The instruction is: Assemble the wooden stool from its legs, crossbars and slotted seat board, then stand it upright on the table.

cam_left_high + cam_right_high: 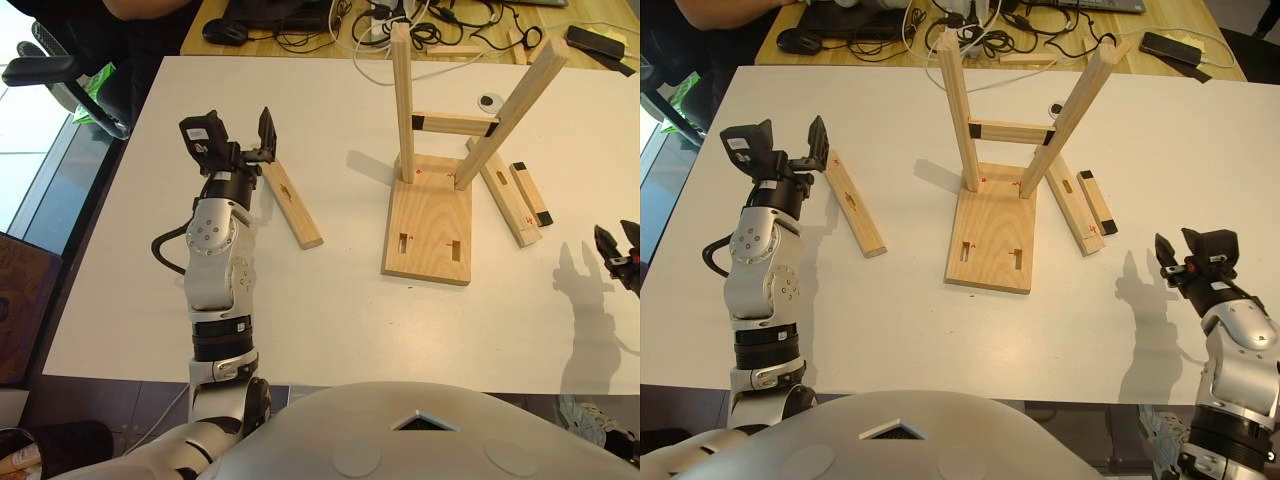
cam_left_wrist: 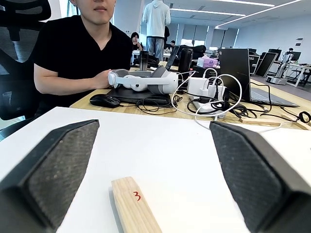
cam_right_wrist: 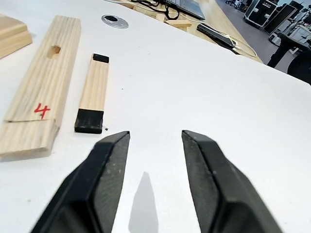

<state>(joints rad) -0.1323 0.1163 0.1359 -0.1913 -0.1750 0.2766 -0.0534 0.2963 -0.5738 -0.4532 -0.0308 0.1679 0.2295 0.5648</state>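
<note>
The slotted seat board [image 1: 430, 225] lies flat on the white table [image 1: 300, 320]. Two legs, one upright [image 1: 403, 100] and one leaning [image 1: 512, 108], stand in its far slots, joined by a crossbar [image 1: 455, 124]. A loose leg [image 1: 290, 200] marked 3 [image 2: 133, 208] lies left of the board, and my left gripper [image 1: 240, 135] is open at its far end, fingers [image 2: 53, 179] well above it. Right of the board lie a leg marked 4 [image 3: 43, 92] and a short black-tipped crossbar [image 3: 92, 94]. My right gripper [image 1: 1180, 255] is open and empty, above the table near them.
A wooden desk [image 1: 300, 30] with cables, a mouse and a laptop borders the table's far edge, and a person sits behind it. A small round disc [image 1: 490, 100] lies near the standing legs. An office chair [image 1: 60, 70] stands off the far left corner.
</note>
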